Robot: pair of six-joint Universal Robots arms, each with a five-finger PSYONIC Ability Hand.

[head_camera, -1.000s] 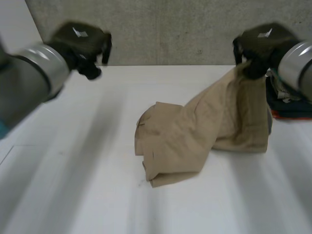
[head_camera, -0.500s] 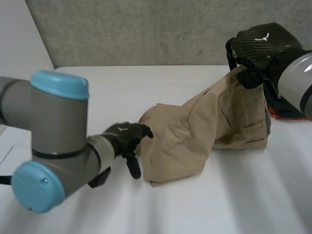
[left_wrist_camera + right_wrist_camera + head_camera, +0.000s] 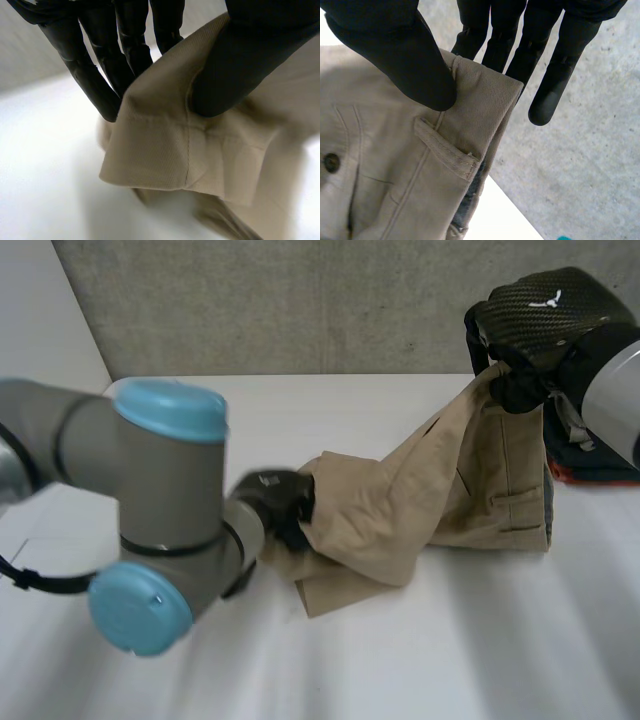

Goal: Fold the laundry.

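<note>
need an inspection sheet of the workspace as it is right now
surface: white table, trousers partly resting on it.
job's things: tan trousers, waistband held up, legs bunched on the table.
clutter: dark clothes pile behind the right hand.
hands: left hand pinches a hemmed edge between thumb and fingers; right hand pinches the waistband by a belt loop.
cables: nothing seen loose on the table.
surroundings: concrete wall behind the table.
</note>
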